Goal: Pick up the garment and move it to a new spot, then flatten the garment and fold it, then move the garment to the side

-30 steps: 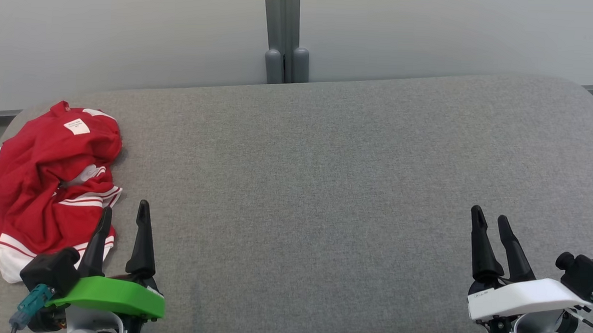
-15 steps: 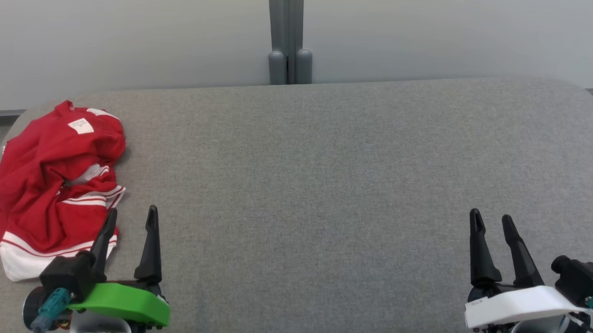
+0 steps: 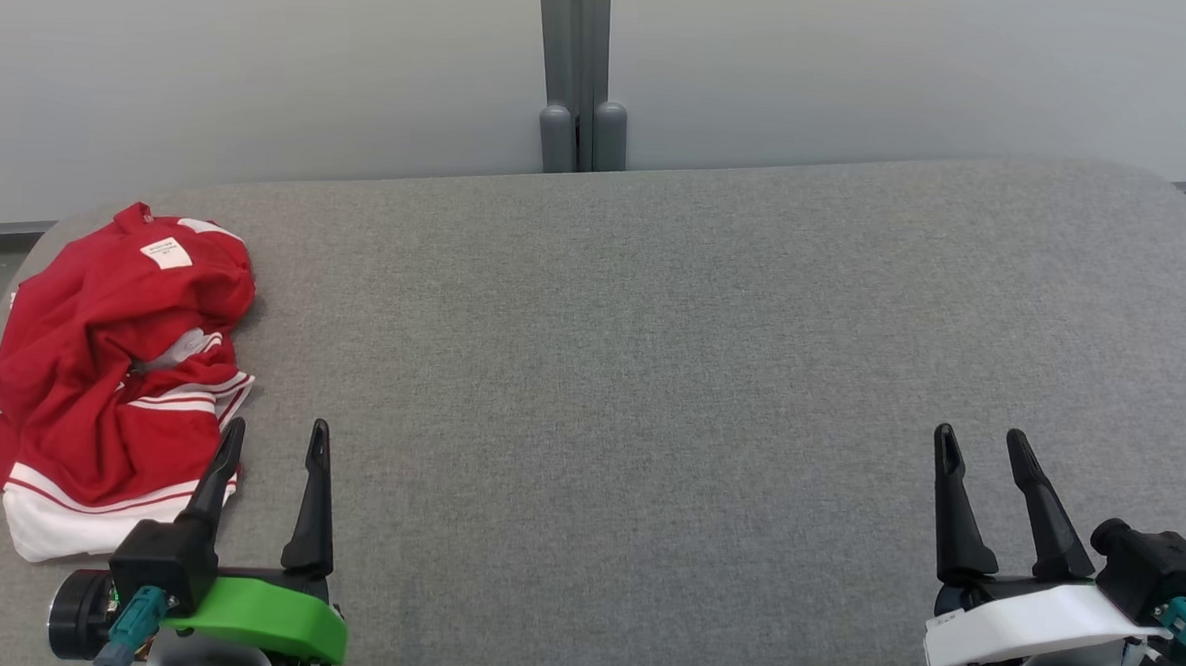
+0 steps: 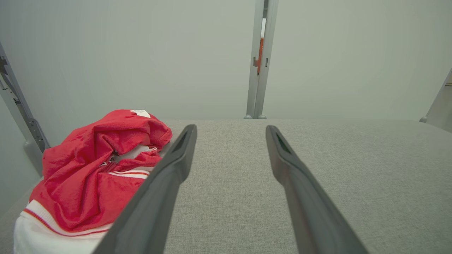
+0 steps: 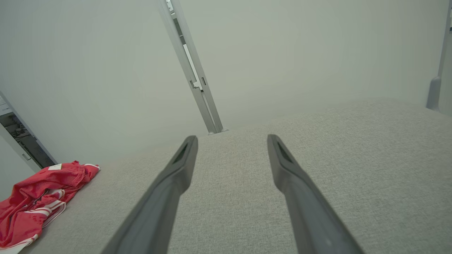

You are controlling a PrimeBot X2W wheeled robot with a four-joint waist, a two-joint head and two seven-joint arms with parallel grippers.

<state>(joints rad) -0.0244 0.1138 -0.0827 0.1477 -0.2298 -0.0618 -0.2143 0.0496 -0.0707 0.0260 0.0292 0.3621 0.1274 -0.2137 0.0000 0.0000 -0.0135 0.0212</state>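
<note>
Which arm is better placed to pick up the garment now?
Left. The left gripper, open, sits right beside the garment at the left end of the cushion; the right gripper, also open, is at the far end.

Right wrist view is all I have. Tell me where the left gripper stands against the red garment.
Observer: In the head view the left gripper stands just right of the red garment, by its near end.
Operator: Report its jaws.
Observer: Open; the left wrist view shows grey table between the fingers.
Operator: Say whether it touches the cloth.
Observer: Cannot tell; one finger overlaps the white hem in the head view.
</note>
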